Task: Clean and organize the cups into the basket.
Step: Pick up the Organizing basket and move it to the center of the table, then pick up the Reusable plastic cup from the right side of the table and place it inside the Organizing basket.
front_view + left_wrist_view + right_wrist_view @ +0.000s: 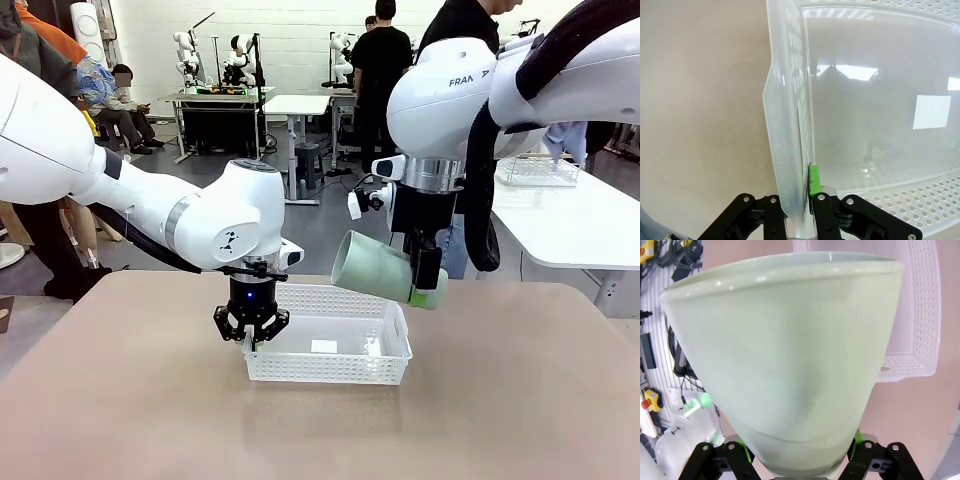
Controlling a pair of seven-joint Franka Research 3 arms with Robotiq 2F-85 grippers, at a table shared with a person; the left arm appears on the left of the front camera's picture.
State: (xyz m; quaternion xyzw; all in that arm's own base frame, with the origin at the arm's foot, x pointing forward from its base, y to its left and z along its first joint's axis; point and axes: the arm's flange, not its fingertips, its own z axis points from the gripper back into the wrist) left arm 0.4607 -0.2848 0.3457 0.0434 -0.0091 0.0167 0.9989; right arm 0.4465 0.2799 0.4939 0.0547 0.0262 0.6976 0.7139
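The white perforated basket (pixel 330 345) sits mid-table with only a small white card inside. My left gripper (pixel 251 335) is shut on the basket's left rim (pixel 790 165), one green pad (pixel 814 181) pressing the inner side of the wall. My right gripper (pixel 425 285) hangs above the table, just right of the basket, shut on a pale mint green cup (pixel 375 268) near its base. The cup lies almost on its side, mouth toward picture left. In the right wrist view the cup (pixel 790 360) looms large and a corner of the basket (pixel 920 315) shows behind it.
The tan table (pixel 120 400) spreads bare around the basket. A white table with a wire rack (pixel 540 170) stands at the back right. People stand behind the far edge, one right behind my right arm.
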